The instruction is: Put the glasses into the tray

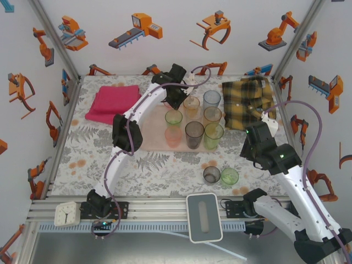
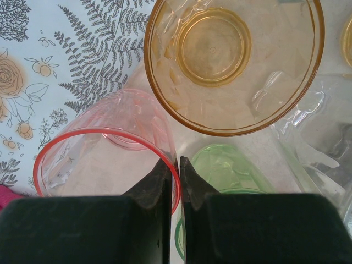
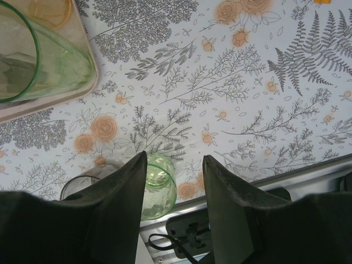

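Light bright, diffuse and even, from overhead; white walls [image 1: 170, 55] near washed out. Shadows on tablecloth [image 1: 165, 165] faint, soft-edged. Left wrist view: left fingers [image 2: 154, 190] near-black, blurred close up; small glints on orange glass [image 2: 234, 60] and pink glass [image 2: 104, 148]. Right wrist view: right fingers [image 3: 110, 212] soft, tablecloth sharp.

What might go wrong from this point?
The left gripper pinches only the rim of the pink glass, crowded by the orange glass and green tray glass; lowering may knock them. The right gripper, open, hovers behind and to the right of the loose green glass beside the grey glass near the table edge; grabbing may topple either.
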{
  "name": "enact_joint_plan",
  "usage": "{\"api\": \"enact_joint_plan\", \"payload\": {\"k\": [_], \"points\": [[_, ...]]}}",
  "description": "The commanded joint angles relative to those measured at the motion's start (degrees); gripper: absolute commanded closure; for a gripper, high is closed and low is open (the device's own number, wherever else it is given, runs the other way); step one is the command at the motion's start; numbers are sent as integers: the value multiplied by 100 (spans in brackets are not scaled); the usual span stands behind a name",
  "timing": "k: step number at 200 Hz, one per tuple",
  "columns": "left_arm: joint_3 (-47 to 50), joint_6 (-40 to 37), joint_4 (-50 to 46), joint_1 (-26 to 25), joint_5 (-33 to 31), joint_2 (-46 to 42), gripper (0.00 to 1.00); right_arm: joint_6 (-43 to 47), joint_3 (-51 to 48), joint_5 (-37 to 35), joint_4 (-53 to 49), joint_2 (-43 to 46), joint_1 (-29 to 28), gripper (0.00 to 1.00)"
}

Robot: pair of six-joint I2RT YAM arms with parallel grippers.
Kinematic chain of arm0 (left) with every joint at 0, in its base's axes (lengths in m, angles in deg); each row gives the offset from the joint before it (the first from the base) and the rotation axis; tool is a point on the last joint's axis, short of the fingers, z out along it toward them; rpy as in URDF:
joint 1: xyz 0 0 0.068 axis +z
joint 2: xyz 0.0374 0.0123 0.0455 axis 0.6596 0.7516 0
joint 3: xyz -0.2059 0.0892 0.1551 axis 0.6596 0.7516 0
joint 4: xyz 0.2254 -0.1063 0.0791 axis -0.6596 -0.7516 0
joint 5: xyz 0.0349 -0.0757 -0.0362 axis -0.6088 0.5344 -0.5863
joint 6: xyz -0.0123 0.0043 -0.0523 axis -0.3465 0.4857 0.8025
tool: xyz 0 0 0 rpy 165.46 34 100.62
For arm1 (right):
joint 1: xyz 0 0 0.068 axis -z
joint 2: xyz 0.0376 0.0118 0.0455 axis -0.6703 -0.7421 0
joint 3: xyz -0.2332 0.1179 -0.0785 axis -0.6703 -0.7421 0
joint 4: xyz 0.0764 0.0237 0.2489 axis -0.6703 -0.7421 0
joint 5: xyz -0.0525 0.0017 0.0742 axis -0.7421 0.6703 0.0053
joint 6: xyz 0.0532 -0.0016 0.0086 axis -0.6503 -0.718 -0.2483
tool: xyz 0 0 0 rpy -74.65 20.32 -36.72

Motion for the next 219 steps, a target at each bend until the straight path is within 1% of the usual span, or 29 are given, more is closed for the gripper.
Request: {"api": "enact_joint_plan", "payload": {"k": [1,100,219], "points": [[-55,-130,-206,-21,38,17,95,60,-61,21,113,-8,40,55],[-27,-250,-346,-53,-16,-51,95,93,-100,33,144,7,66,55],[68,-86,-340,-117,111,-296,96,109,-175,72,171,80,106,55]]}}
